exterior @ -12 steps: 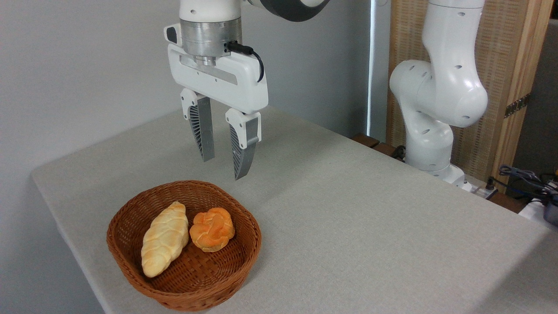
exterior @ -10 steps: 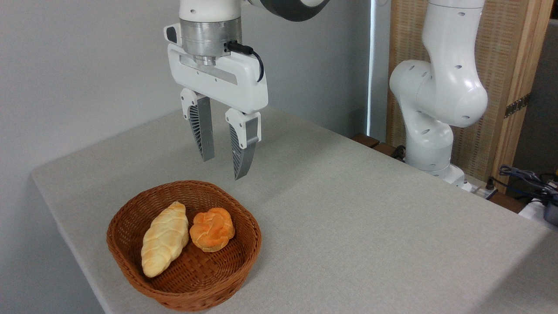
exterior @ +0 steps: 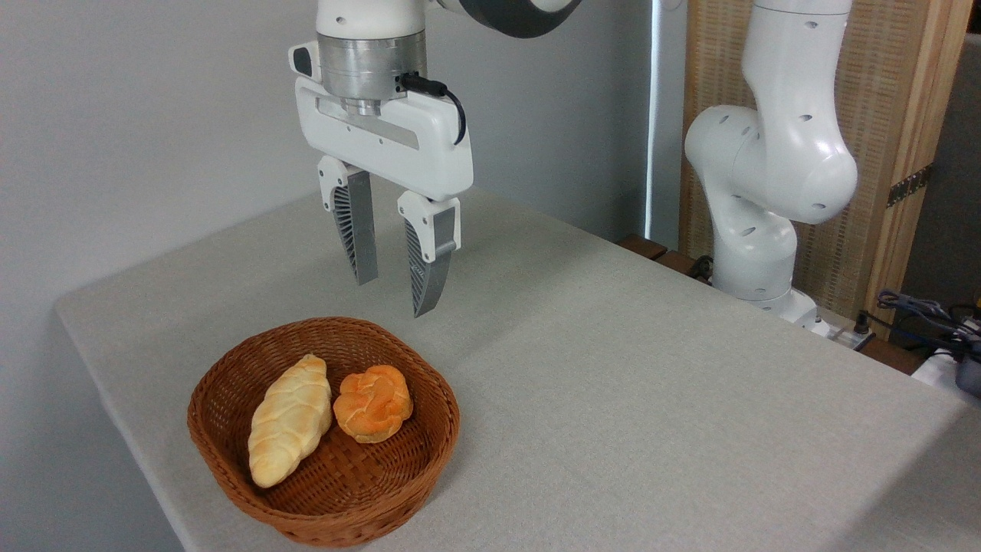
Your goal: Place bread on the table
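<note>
brown wicker basket (exterior: 222, 452) sat near the table's front-left corner. pale-yellow braided loaf (exterior: 290, 420) lay in the basket's left half, long axis running front-left to back-right. wooden-framed woven screen (exterior: 881, 153) stood past the table's far-right edge. dark cables (exterior: 920, 310) trailed off the right edge of view. plain grey wall (exterior: 138, 115) behind the left edge.

Plain pale grey wall (exterior: 138, 115) fills the left and centre, evenly lit, no marks. A bright narrow vertical strip of light (exterior: 653, 115) runs down beside it. To the right stands a tan woven-reed screen panel in a light wooden frame (exterior: 889, 138) with a small metal hinge (exterior: 910, 186). Dark tangled cables (exterior: 923, 310) lie low at the right edge. Soft diffuse light, faint shadows.
</note>
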Controlling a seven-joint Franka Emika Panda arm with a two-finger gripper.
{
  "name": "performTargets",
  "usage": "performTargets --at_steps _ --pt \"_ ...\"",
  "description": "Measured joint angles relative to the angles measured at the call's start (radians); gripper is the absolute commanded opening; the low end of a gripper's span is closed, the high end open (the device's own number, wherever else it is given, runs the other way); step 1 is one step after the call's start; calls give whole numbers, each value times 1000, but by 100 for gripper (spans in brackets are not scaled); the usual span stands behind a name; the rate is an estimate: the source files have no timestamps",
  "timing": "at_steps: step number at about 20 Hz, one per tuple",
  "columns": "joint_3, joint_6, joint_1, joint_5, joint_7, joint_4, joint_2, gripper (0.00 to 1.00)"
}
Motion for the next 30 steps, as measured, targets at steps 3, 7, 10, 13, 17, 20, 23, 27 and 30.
performTargets --at_steps 3,7,10,13,17,20,23,27,30 --pt "0 0 0 0 0 0 0 100" --pt "0 0 0 0 0 0 0 100" --pt "0 0 0 0 0 0 0 100" --pt "0 0 0 0 0 0 0 100" --pt "0 0 -5 0 0 0 3 100" --pt "-1 1 -9 0 1 -8 9 100" --pt "-1 69 -9 0 8 -49 16 100" --pt "-1 214 -12 0 10 -146 31 100" --pt "-1 297 -17 0 11 -189 54 100"
